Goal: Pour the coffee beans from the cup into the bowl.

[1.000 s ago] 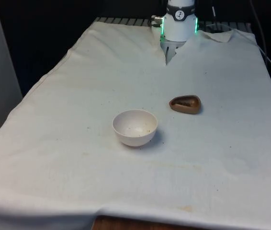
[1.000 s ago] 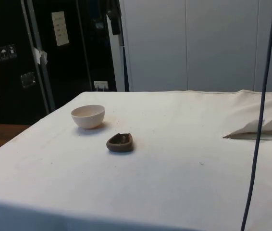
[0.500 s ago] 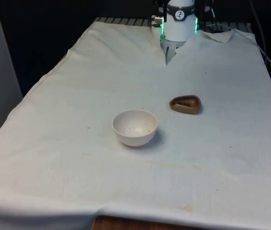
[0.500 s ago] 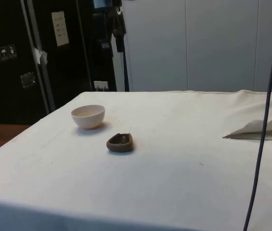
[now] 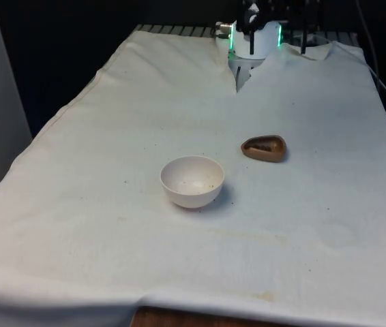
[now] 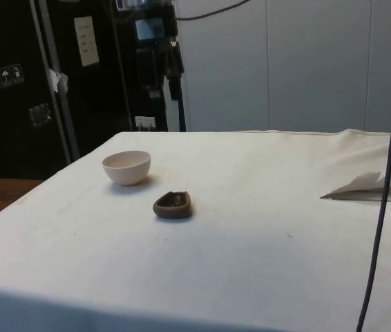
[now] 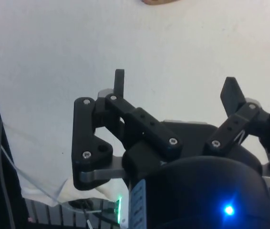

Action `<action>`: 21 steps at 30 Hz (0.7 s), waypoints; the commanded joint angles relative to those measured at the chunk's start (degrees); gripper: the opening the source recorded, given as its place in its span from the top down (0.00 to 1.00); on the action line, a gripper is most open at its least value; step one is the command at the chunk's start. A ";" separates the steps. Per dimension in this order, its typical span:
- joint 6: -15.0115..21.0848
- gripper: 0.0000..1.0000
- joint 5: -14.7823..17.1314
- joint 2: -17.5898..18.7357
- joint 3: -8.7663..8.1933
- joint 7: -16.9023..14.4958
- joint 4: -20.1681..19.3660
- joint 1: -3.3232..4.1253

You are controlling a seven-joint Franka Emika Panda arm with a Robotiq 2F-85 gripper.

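Beans [image 6: 175, 200] inside cup [image 6: 172, 205]

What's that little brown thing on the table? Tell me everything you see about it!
It is the brown cup, small and low, with a rounded, slightly pointed shape and a glossy look, like glazed pottery or wood. It sits open side up on the white cloth, with dark coffee beans inside. It stands apart from the white bowl, on the front view's right of it and a little farther back. Only the cloth touches it.
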 commanded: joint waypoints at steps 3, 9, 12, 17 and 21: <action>2.29 0.00 -0.11 1.15 1.03 1.49 -0.74 0.34; 5.21 0.00 -0.23 3.15 2.81 3.21 -1.32 0.46; 7.16 0.00 -0.34 4.58 3.78 4.30 -1.60 0.63; 9.91 0.00 -0.46 6.30 4.87 5.27 -2.18 0.74; 11.57 0.00 -0.52 7.05 5.33 5.56 -2.69 0.74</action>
